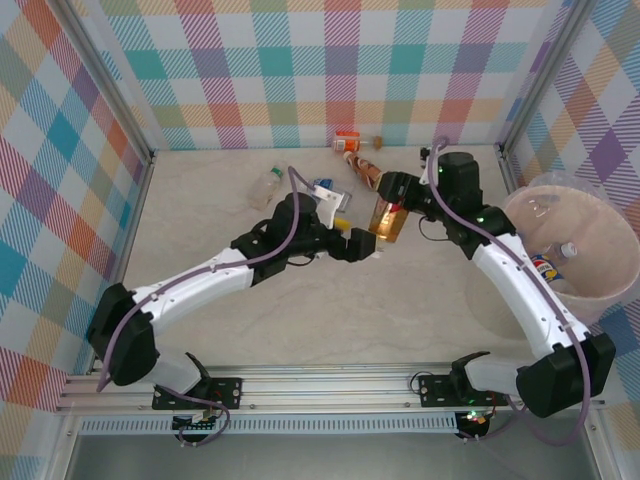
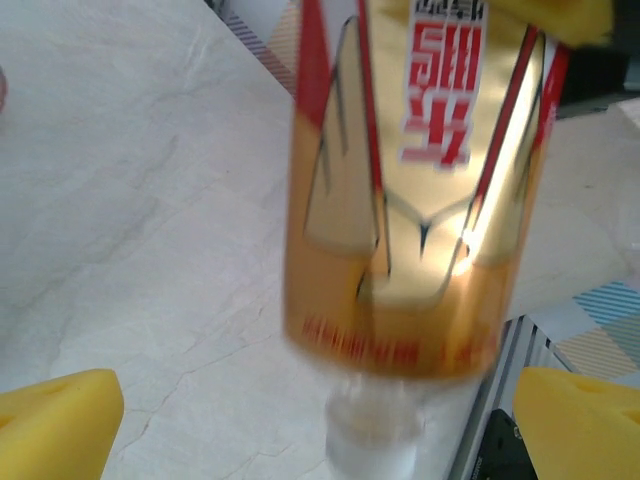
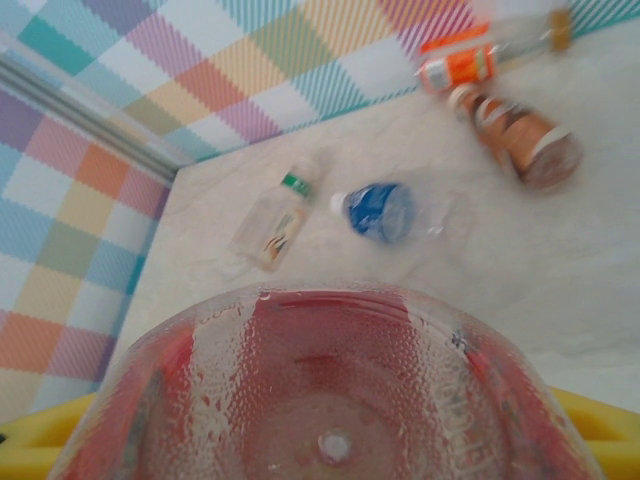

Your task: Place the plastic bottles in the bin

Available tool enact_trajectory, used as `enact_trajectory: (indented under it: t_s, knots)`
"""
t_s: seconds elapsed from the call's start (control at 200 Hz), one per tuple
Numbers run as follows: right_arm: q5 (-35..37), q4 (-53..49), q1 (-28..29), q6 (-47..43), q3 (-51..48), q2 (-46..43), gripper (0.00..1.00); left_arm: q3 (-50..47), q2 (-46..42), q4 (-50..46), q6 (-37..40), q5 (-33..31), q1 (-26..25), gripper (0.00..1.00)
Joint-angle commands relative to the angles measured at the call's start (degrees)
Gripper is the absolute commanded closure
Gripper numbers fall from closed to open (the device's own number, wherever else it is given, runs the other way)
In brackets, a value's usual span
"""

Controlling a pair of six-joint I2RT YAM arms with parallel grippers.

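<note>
- Right gripper [image 3: 320, 435] clamps the gold-labelled bottle [image 1: 388, 220] above the table's [image 1: 200, 200] middle.
- Left gripper's [image 2: 318, 420] pads [image 2: 55, 420] stand apart beside the bottle's neck.

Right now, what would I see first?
A shiny gold-labelled bottle sits gripped in the right hand near the middle of the table. The open left hand is just beside it. On the right stands a big pinkish bin.
</note>
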Motion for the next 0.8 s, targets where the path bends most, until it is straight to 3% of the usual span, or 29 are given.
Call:
enact_trajectory:
  t_s: [0.0, 0.165, 0.335, 0.51, 0.665, 0.795]
  knots:
    - [6.08, -4.33, -2.41, -6.32, 4.76, -4.24, 0.43, -2.90, -5.46, 3.86, -1.29, -7.76, 0.81, 0.00]
    - [16.07, -9.60, -4.31, -14.36, 11.37, -7.63, 0.44, -6.92, -9.06, 3.87, -3.74, -16.00, 1.96, 0.00]
    - [21.95, -12.52, -6.15, -20.24, 17.61, -9.29, 0.46, -8.87, -9.91, 3.09, -6.19, -18.71, 2.99, 0.00]
    - [38.07, -14.94, -7.47, -25.83, 22.95, -10.57, 0.50, -9.09, -9.44, 0.90, -8.12, -22.53, 3.37, 0.00]
    - [44.63, -17.41, -9.72, -29.71, 24.90, -11.36, 0.52, -9.33, -9.09, -2.54, -11.80, -28.40, 4.39, 0.00]
    - [50.64, -24.31, -13.26, -31.54, 28.47, -9.05, 0.52, -10.05, -8.76, -3.95, -14.86, -29.25, 5.83, 0.00]
